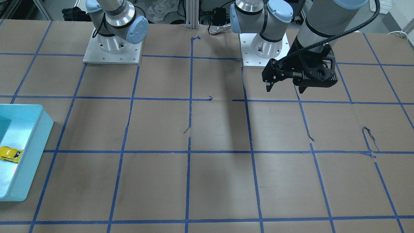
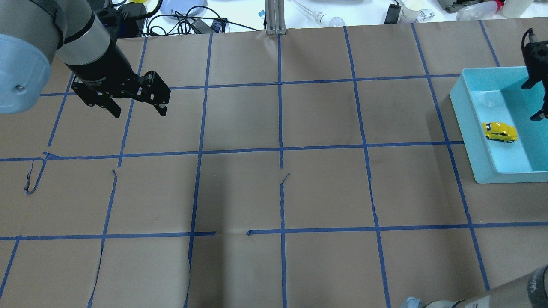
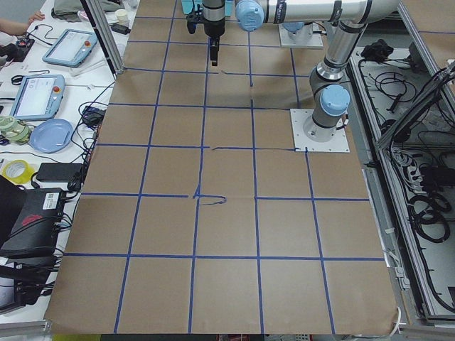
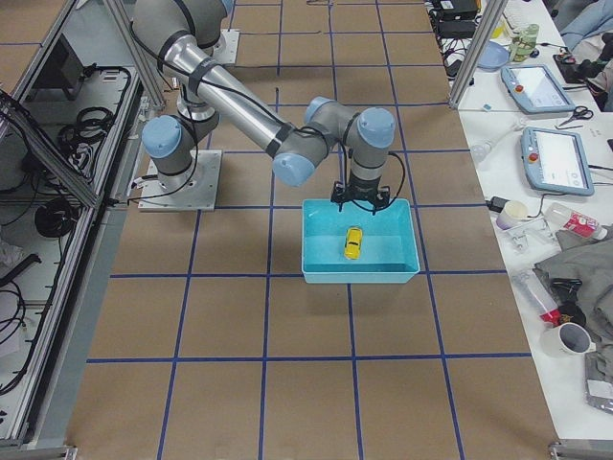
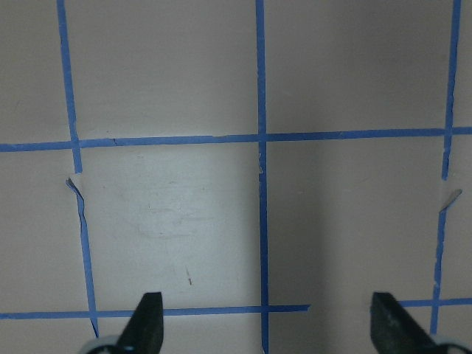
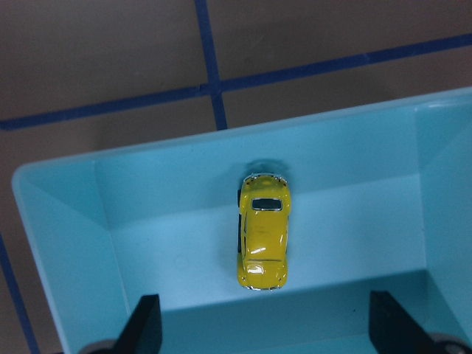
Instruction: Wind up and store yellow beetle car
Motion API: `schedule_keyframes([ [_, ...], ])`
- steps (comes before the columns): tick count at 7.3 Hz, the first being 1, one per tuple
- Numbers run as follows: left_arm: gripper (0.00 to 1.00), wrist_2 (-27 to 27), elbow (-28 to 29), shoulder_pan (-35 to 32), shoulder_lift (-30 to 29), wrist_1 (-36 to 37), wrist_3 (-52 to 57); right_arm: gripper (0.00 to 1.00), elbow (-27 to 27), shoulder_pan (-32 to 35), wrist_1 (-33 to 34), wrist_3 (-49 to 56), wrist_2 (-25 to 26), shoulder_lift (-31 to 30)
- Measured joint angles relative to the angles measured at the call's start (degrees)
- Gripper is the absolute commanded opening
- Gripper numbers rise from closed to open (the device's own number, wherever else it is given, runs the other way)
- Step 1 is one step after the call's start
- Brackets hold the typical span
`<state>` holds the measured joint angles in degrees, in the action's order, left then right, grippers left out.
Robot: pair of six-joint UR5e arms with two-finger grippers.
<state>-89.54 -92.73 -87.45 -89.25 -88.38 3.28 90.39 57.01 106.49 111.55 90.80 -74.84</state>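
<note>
The yellow beetle car (image 2: pixel 499 131) lies on the floor of a light-blue bin (image 2: pixel 464 124) at the table's right end, resting on its wheels. It also shows in the front view (image 1: pixel 9 154), the right side view (image 4: pixel 352 242) and the right wrist view (image 6: pixel 263 232). My right gripper (image 6: pixel 267 324) is open and empty, above the bin with the car between and ahead of its fingertips; it shows at the overhead view's right edge (image 2: pixel 534 100). My left gripper (image 2: pixel 139 112) is open and empty above bare paper on the left, also in the front view (image 1: pixel 285 89) and its wrist view (image 5: pixel 267 324).
Brown paper with a blue tape grid (image 2: pixel 280 149) covers the table; some tape strips are torn and curled (image 2: pixel 32 179). The two arm bases (image 1: pixel 112 48) (image 1: pixel 263 48) stand at the robot's side. Cables and clutter (image 2: pixel 188 17) lie beyond the far edge.
</note>
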Motion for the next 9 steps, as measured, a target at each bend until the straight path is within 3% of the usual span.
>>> schedule_keyframes([
  [2, 1.00, -0.36, -0.01, 0.10, 0.56, -0.46, -0.43, 1.00, -4.53, 4.33, -11.88, -18.07, -0.86, -6.14],
  [4, 1.00, -0.52, -0.07, 0.17, 0.64, -0.57, -0.50, 1.00, -5.82, 10.92, -18.25, -40.07, -0.80, -11.30],
  [9, 1.00, -0.48, -0.11, 1.28, 0.54, -0.72, -0.29, 1.00, -6.10, 31.57, -19.64, -96.19, 1.30, -12.92],
])
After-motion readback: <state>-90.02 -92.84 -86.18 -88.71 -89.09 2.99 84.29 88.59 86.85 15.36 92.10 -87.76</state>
